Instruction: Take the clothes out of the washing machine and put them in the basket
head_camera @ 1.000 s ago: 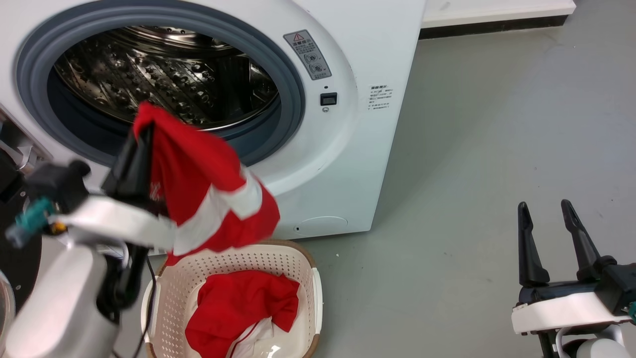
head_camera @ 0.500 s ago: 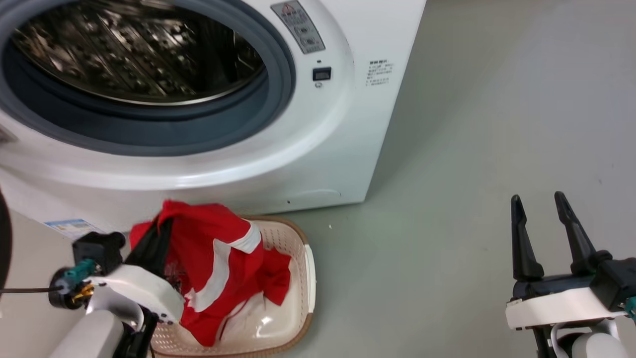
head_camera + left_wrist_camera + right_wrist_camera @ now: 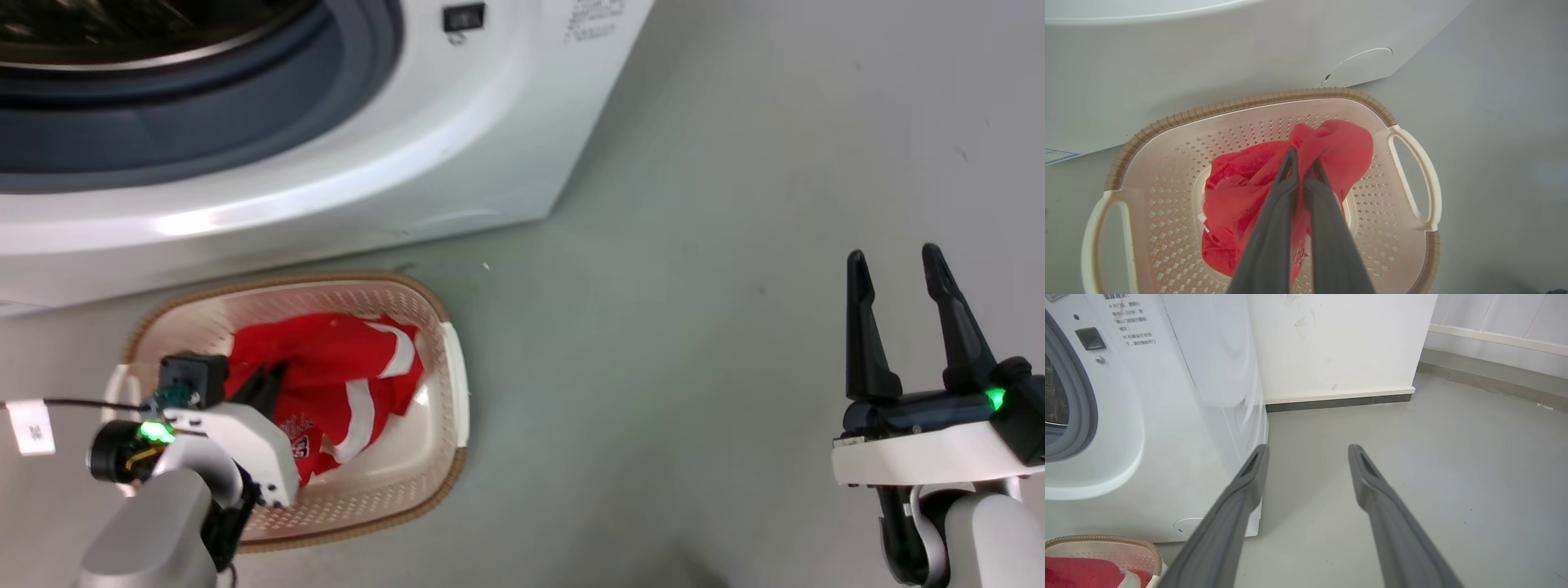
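The cream basket [image 3: 286, 280] sits on the floor just in front of the white washing machine [image 3: 326, 188]. Red clothes [image 3: 343, 367] lie in it, the top one with white bands and dark lettering. My left gripper [image 3: 265, 382] reaches down into the basket, shut on a bunched fold of the red garment [image 3: 1347, 143], which is pinched at the tips of the gripper [image 3: 1303, 157]. The basket's brown rim [image 3: 1249, 102] rings the cloth. My right gripper [image 3: 893, 261] hangs open and holds nothing over bare floor to the right; the gripper [image 3: 1308, 451] points past the machine [image 3: 1188, 416].
Grey floor stretches right of the machine and basket. A white wall with a dark baseboard [image 3: 1339, 402] stands behind the machine. A corner of the basket [image 3: 1106, 541] shows at the lower left of the right wrist view. A white tag [image 3: 30, 426] hangs on the left arm's cable.
The head camera has tilted down. My left gripper has carried the banded red garment from in front of the porthole down into the basket. The right gripper stays open and has moved down a little.
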